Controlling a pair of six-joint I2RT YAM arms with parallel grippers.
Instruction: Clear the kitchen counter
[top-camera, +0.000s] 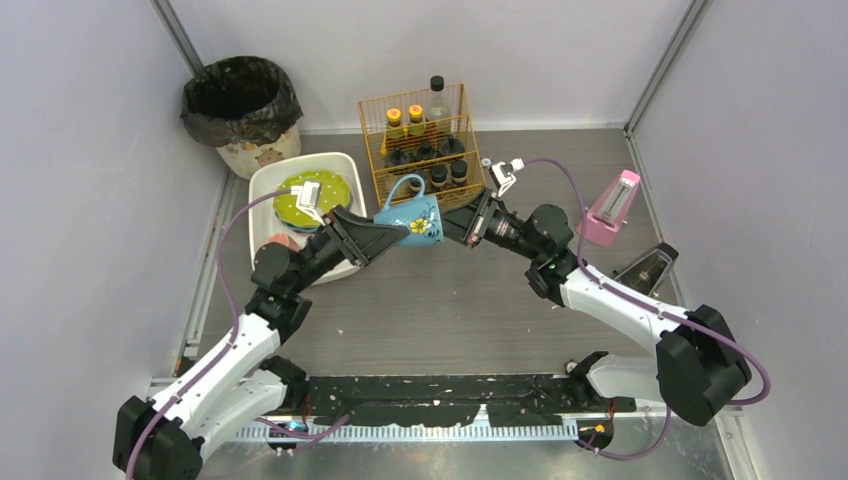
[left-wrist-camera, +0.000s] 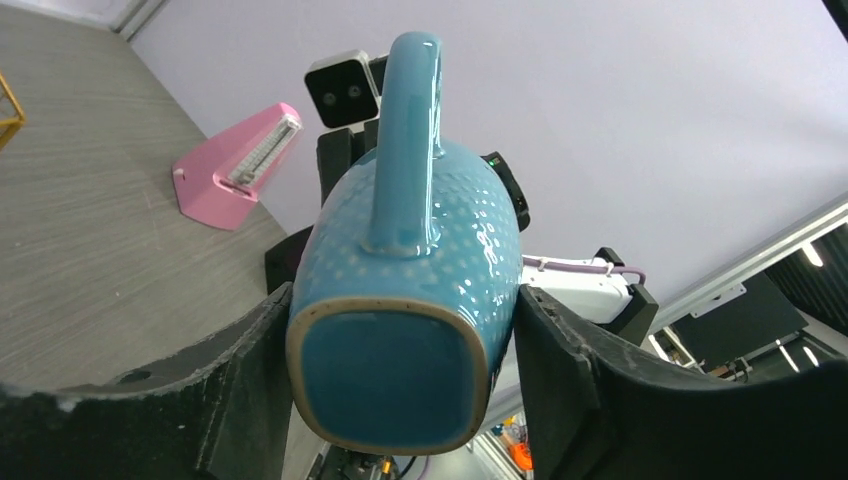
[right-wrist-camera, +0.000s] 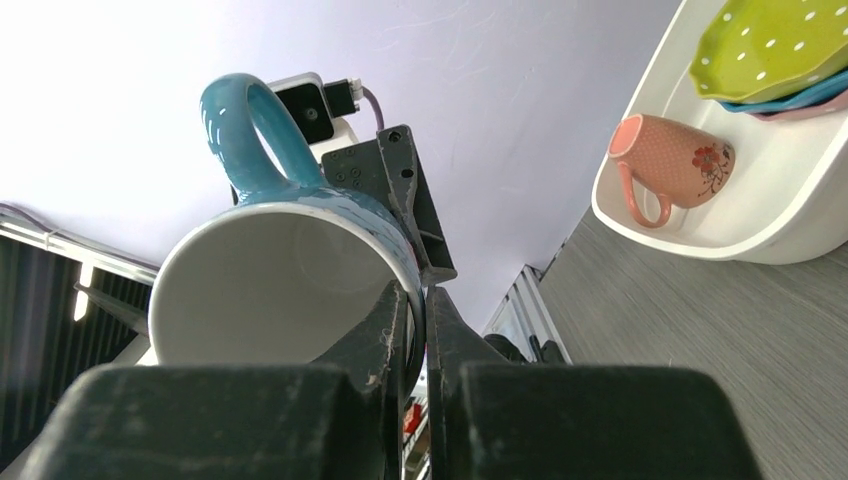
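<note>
Two claws share the blue mug (top-camera: 418, 225) in the air above the table (top-camera: 450, 310), near the white tub (top-camera: 262, 190). The right claw (top-camera: 452, 222) pinches its rim wall, and the left claw (top-camera: 388, 235) presses both sides by the base. If the right releases before the left grips firmly, the glazed, rounded mug may slip and drop.

Top camera high behind arms, facing down, wrist cameras close, one past left gripper (left-wrist-camera: 400, 310) at blue mug (left-wrist-camera: 390, 385) base, other past right gripper (right-wrist-camera: 415, 305) at its rim, mug shared.
</note>
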